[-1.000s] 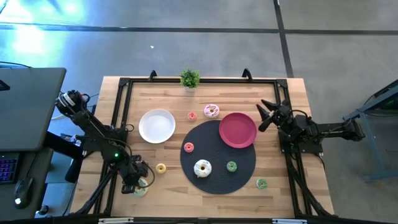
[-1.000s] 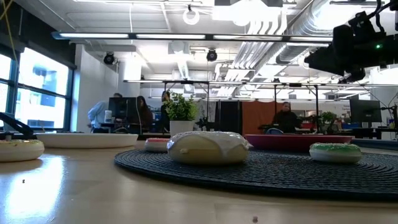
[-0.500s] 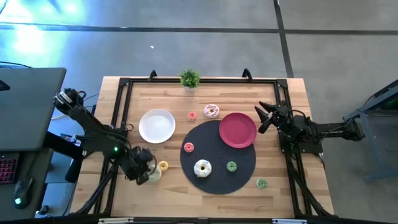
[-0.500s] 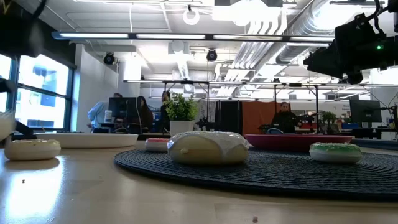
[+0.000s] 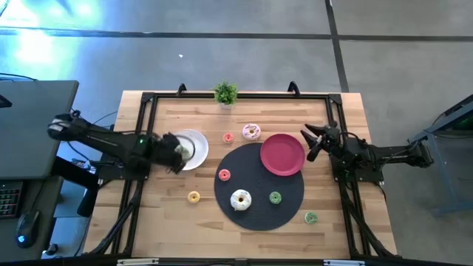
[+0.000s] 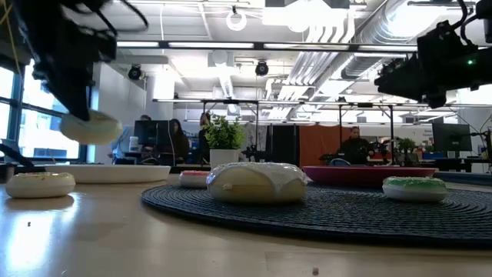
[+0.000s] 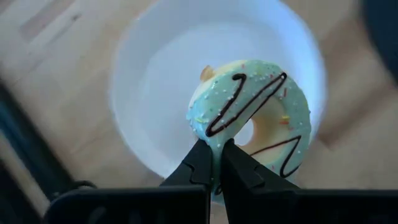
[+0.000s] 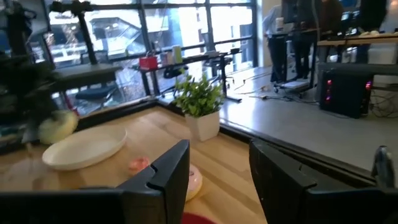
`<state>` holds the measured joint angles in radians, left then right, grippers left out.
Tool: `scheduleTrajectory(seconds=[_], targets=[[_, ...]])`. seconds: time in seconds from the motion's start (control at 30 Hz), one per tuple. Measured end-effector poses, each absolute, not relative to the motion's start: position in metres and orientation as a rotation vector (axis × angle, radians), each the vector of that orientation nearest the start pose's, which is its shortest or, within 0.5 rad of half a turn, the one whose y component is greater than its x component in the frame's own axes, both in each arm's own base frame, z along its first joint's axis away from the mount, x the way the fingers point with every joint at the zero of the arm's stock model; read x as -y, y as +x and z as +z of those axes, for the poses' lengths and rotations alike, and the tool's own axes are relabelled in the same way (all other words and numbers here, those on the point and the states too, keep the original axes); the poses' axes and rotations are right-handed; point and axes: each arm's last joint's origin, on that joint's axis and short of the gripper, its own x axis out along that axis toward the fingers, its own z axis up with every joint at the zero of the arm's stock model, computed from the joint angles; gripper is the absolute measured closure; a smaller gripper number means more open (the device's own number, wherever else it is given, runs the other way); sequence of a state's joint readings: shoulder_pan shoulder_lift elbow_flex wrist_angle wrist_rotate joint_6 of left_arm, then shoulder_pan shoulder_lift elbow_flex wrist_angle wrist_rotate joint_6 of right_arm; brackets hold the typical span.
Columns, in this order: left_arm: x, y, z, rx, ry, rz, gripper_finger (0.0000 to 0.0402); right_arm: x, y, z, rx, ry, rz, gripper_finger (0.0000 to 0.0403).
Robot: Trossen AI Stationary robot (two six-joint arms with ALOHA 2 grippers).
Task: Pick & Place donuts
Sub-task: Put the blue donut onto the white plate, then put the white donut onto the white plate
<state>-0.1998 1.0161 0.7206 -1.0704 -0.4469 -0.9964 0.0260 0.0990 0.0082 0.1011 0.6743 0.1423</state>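
My left gripper [image 5: 176,151] is above the left part of the white plate [image 5: 194,140], shut on a pale green donut with dark drizzle [image 7: 258,115]. In the low view this donut [image 6: 91,128] hangs over the plate [image 6: 115,173]. A yellow donut [image 5: 194,196] lies on the wood. An orange-red [image 5: 224,175], a white [image 5: 240,199] and a green donut [image 5: 275,197] lie on the dark round mat [image 5: 288,210]. Two more [image 5: 251,131] [image 5: 228,137] lie beyond the mat, and another green one [image 5: 310,217] lies near the front right. My right gripper [image 5: 313,140] stands open beside the pink-red plate [image 5: 282,154]. My left gripper pinches one side of the donut's ring [image 7: 214,138] between its two fingertips, which come from above and slant down. The donut is lifted clear and hangs below the fingers, over the white plate, its frosted face toward the wrist camera.
A small potted plant [image 5: 225,94] stands at the table's far edge. A black frame rail [image 5: 148,97] runs around the tabletop. Bare wood lies along the near edge. People and desks show in the room beyond the table.
My left gripper has taken the pale green donut up off the table's near left corner. It has carried the donut toward the far edge and up, to a spot over the white plate. The right arm has kept still.
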Motion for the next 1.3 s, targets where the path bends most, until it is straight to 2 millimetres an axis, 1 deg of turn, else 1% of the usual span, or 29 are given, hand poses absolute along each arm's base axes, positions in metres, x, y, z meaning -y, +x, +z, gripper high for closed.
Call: scheduleTrajectory(seconds=[0.1,0.23,0.37,0.47,0.6,0.67,0.83,0.93,1.03,1.17,1.3], targets=[[0.0,0.159,0.211,-0.988,-0.464,0.83,0.0396,0.015,0.098,0.167,0.042,0.137,-0.621,0.0247],[-0.023,0.169,0.201,-0.894,-0.536,0.807,0.0396,0.014,0.098,0.167,0.04,0.137,-0.594,0.0247],[-0.04,0.169,0.191,-0.853,-0.572,0.824,0.0396,0.014,0.099,0.167,0.039,0.137,-0.582,0.0247],[-0.048,0.162,0.183,-0.887,-0.569,0.863,0.0396,0.014,0.099,0.167,0.039,0.137,-0.579,0.0247],[-0.054,0.157,0.175,-0.903,-0.589,0.89,0.0394,0.014,0.099,0.167,0.036,0.129,-0.578,0.0247],[-0.056,0.155,0.172,-0.911,-0.577,0.892,0.0385,0.014,0.099,0.167,0.037,0.128,-0.579,0.0247],[-0.058,0.153,0.167,-0.909,-0.585,0.908,0.0337,0.014,0.099,0.167,0.038,0.128,-0.576,0.0247],[-0.059,0.154,0.168,-0.891,-0.572,0.923,0.0308,0.013,0.099,0.167,0.038,0.129,-0.546,0.0247],[-0.06,0.154,0.168,-0.883,-0.539,0.937,0.0289,0.012,0.1,0.169,0.047,0.133,-0.487,0.0247],[-0.06,0.156,0.175,-0.885,-0.531,0.933,0.028,0.008,0.102,0.173,0.088,0.143,-0.363,0.0247],[-0.062,0.16,0.187,-0.88,-0.496,0.903,0.0279,0.007,0.105,0.176,0.105,0.145,-0.302,0.0247]])
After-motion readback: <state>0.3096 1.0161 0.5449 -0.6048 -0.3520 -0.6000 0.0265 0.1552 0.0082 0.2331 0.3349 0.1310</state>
